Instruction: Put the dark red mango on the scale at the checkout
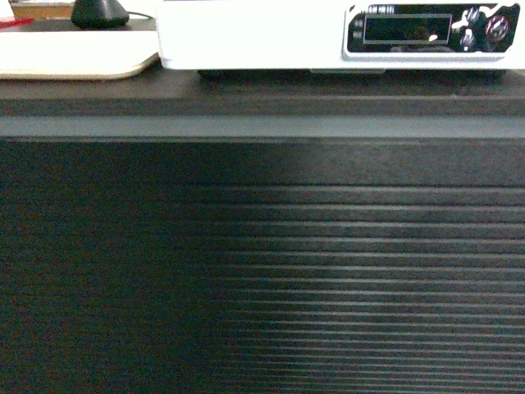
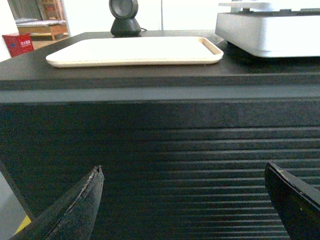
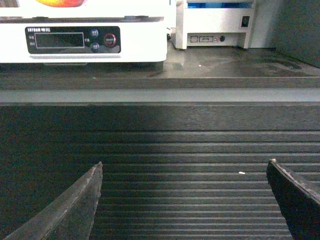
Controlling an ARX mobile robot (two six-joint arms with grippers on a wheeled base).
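Mango [image 3: 61, 2] (only its lower edge shows) sits on the scale [image 3: 135, 42] atop the checkout [image 3: 200, 75], so I judge placement done. My left gripper [image 2: 185, 200] and right gripper [image 3: 185, 197] hang wide apart and empty, low before the ribbed front.

The checkout [image 1: 262, 271] ribbed front blocks both open tools; bare countertop lies between scale [image 3: 145, 45] and machine [image 3: 220, 25].

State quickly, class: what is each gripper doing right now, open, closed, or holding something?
Left gripper: open, holding nothing, facing the counter front.
Right gripper: open, holding nothing, below the scale.
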